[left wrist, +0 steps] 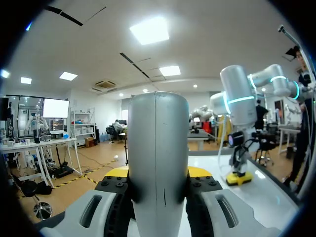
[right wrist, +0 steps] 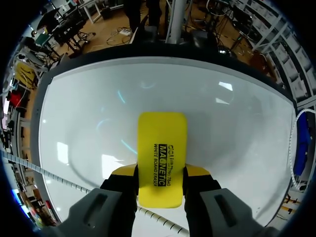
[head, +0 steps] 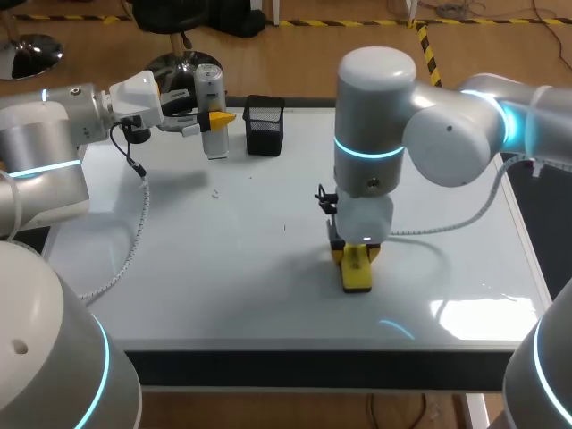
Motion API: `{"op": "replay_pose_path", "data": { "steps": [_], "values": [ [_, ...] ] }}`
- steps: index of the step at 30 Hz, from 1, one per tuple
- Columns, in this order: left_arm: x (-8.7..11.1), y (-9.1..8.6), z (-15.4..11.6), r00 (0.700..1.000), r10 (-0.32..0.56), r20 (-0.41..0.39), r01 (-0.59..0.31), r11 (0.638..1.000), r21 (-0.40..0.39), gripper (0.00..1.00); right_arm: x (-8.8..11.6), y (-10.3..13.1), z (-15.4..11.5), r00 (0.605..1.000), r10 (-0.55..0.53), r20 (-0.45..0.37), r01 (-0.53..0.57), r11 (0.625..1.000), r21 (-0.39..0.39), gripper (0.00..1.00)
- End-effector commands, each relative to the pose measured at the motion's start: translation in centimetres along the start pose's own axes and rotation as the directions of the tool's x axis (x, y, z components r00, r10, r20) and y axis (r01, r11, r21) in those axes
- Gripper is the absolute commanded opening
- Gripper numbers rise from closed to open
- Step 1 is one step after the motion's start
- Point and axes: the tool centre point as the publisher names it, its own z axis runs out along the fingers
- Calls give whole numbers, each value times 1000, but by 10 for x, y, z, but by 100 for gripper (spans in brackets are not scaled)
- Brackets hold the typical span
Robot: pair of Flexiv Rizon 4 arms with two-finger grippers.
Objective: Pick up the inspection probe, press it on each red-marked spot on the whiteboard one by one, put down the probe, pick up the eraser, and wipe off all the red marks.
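Nearest the front edge of the whiteboard (head: 223, 295), the right gripper (right wrist: 162, 173) points straight down from the right arm (head: 447, 143), and its 2 fingers are closed partway onto the long sides of the yellow eraser (right wrist: 162, 148), 1 yellow tip pressed to each flank. The eraser lies flat with its printed face turned up toward the wrist, most of its length sticking out ahead of the fingers, and from the head view its underside looks to be resting on the white surface directly beneath the tool. A pale coiled cable (head: 447, 228) trails from that wrist across the board, off to the gripper's outer side. Farther back, well apart from the eraser, the left gripper (head: 207, 119) reaches in sideways from the left arm (head: 54, 134), and it too has something in its grasp: the inspection probe (left wrist: 158, 148), a silver cylinder standing upright between the 2 fingers, which sit wide enough to take its full girth and touch it on both sides. I cannot tell whether the probe's lower end meets the board or hangs just above it. A second coiled cable (head: 141, 214) drops from the left wrist and runs back along the surface under that arm. Just beside the probe, on the side away from the left arm, a black mesh cup (head: 264, 123) stands near the board's far edge.
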Motion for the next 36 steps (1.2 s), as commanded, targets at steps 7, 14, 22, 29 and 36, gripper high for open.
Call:
{"op": "replay_pose_path", "data": {
  "steps": [7,14,22,29,36],
  "values": [
    [0,0,1,1000,2,2,-2,1000,2,0,14,-5,14,1000,-6,16,6,1000,12,0],
    [0,0,1,1000,2,2,-2,1000,2,0,21,-12,-14,999,-9,32,8,999,38,0],
    [0,0,1,1000,2,2,-2,1000,2,0,28,-30,-37,999,-9,33,7,998,68,0],
    [0,0,1,1000,2,2,-2,1000,2,0,47,-59,-50,1000,3,-6,-2,996,89,0],
    [0,0,1,1000,2,2,-2,1000,2,0,68,-90,-58,999,32,-23,-30,995,100,0]
  ]
}}
